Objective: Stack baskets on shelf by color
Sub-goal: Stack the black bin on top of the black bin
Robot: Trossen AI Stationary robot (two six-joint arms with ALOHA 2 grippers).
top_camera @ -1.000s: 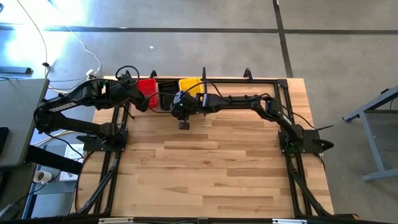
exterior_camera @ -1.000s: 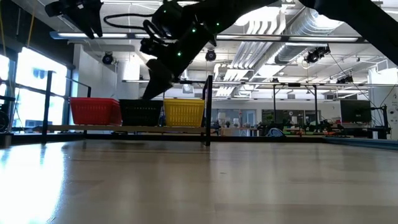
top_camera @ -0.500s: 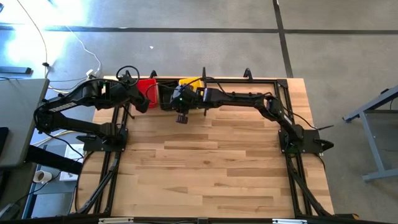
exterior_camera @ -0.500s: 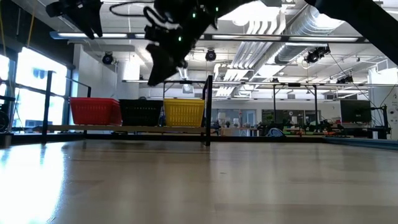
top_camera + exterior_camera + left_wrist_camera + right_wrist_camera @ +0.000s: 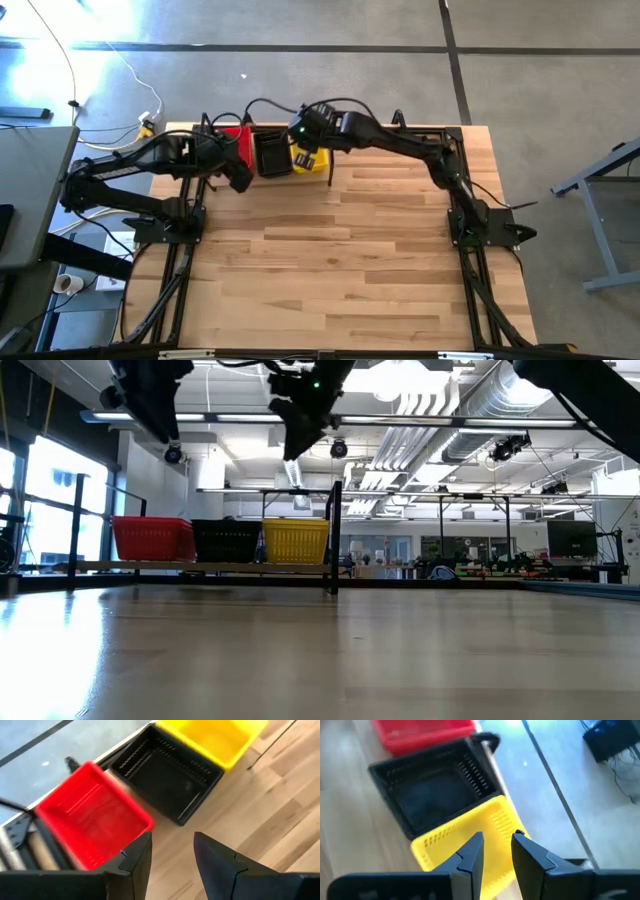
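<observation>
- Red, black and yellow — that was the order in which you had the three baskets lined up on the shelf [image 5: 200, 567] at the far edge of the table [image 5: 350, 260]: the red basket [image 5: 153, 538] at the left end, the black basket [image 5: 227, 541] in the middle, the yellow basket [image 5: 296, 540] beside the black upright post [image 5: 336, 538].
- From above, you could see the same row along the table's far edge, the black basket [image 5: 271, 155] open and plainly in view between the other two.
- The baskets stood side by side, touching or very nearly so; whether each was a single basket or a nested stack could not be told.
- Your left gripper [image 5: 172, 852] hung above the table just in front of the red basket [image 5: 92, 815], its fingers parted with a clear gap between them and nothing held.
- Your right gripper [image 5: 497, 847] hovered over the yellow basket [image 5: 462, 837] — its fingers stood slightly apart, empty, with the basket's rim showing through the gap.
- In the level view both arms came in from the top, well above the basket row, touching none of them.
- The left wrist camera showed you all three baskets open side up, with nothing inside them.
- The wooden tabletop in front of the shelf carried only the arms' black frames.
</observation>
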